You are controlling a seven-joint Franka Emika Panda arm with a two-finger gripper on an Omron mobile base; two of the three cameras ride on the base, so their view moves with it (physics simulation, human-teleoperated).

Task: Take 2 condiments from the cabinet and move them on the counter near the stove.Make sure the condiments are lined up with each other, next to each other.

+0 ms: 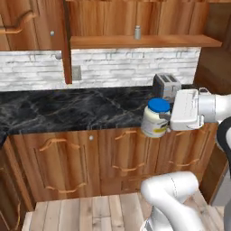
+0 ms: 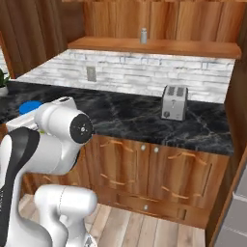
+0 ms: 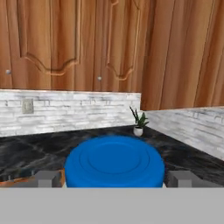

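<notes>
The gripper (image 1: 166, 118) clasps the blue-lidded jar (image 1: 155, 118) by its sides, carried in the air at the counter's (image 1: 67, 110) near edge, so keep it upright while travelling, with the shaker (image 1: 137, 32) waiting on the cabinet shelf (image 1: 144, 41).

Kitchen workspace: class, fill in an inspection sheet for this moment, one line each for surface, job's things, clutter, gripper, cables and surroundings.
Surface: black marble counter, veined, on wooden base cabinets.
Job's things: jar with blue lid, held by the gripper in front of the counter edge; shaker upright on the cabinet shelf.
Clutter: silver toaster at the back of the counter; small potted plant in the counter's corner.
Gripper: gripper holds the jar, fingers on either side below the lid.
Cables: nothing seen.
Surroundings: white brick backsplash with a wall outlet; wooden floor.
</notes>
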